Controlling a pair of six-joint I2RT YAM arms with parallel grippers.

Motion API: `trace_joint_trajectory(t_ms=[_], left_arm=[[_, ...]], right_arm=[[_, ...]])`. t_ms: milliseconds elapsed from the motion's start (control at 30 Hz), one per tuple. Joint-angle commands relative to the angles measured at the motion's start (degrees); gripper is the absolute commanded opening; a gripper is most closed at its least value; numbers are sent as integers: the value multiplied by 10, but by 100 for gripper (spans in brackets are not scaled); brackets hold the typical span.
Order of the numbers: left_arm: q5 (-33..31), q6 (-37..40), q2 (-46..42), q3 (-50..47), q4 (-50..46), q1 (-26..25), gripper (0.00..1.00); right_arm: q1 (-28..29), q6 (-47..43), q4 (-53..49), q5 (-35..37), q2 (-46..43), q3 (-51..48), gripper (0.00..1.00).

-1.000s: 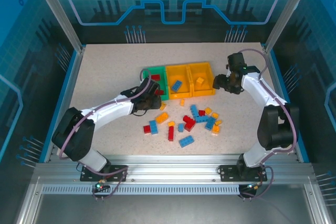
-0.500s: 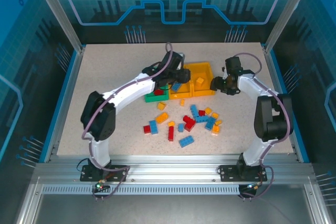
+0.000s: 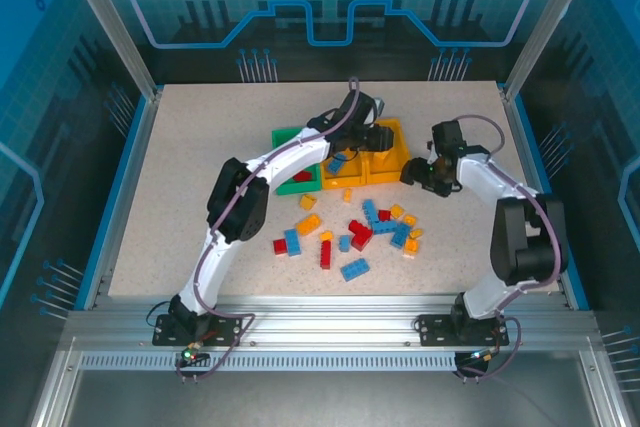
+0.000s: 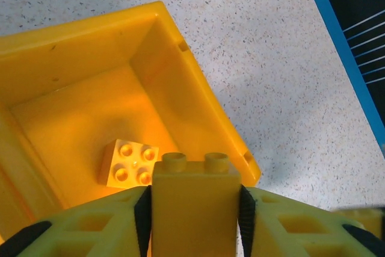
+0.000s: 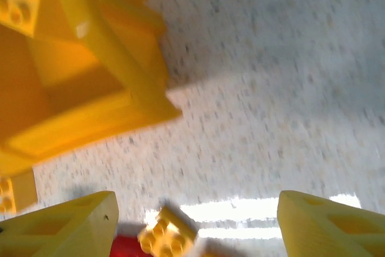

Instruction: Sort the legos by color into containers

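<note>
My left gripper [image 4: 195,212] is shut on an orange-yellow brick [image 4: 195,197], studs up, held above the inside of the right orange-yellow bin [image 4: 198,106]. One orange-yellow brick [image 4: 129,164] lies on that bin's floor. In the top view the left gripper [image 3: 383,138] hovers over this right bin [image 3: 400,162], beside the middle bin [image 3: 352,175] holding a blue brick [image 3: 337,162] and the green bin [image 3: 285,185] holding a red brick [image 3: 303,176]. My right gripper [image 3: 418,175] [image 5: 198,227] is open just off the bin's right corner, above a loose orange-yellow brick [image 5: 165,236].
Several loose red, blue and orange-yellow bricks [image 3: 362,230] are scattered on the speckled table [image 3: 200,167] in front of the bins. The right wrist view is motion-blurred; a red brick [image 5: 129,248] lies at its bottom edge. A blue rim [image 4: 343,46] borders the table.
My left arm swung from near the green bin across to the right orange-yellow bin, carrying the brick. The right gripper moved slightly nearer, away from the bin toward the loose bricks.
</note>
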Motion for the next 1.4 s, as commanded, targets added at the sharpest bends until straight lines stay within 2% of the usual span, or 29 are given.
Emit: trace_joint_trajectory(t_ms=[0, 167, 400, 567, 900, 1133, 1367], left_arm=[[3, -6, 15, 28, -28, -2, 49], [1, -15, -8, 2, -7, -2, 61], [5, -26, -131, -154, 83, -3, 71], [-1, -28, -217, -280, 131, -3, 79], [-37, -30, -331, -451, 149, -3, 82], [-42, -36, -364, -506, 150, -3, 83], [-43, -45, -381, -533, 148, -3, 83]], right_arm=[[21, 52, -60, 3, -67, -39, 73], [68, 95, -101, 21, -138, -93, 73], [170, 180, -114, 69, -230, -201, 68], [191, 188, -92, 69, -244, -228, 66], [209, 173, -86, 70, -209, -208, 62], [211, 153, -112, 92, -199, -210, 60], [212, 145, -95, 96, -166, -210, 60]])
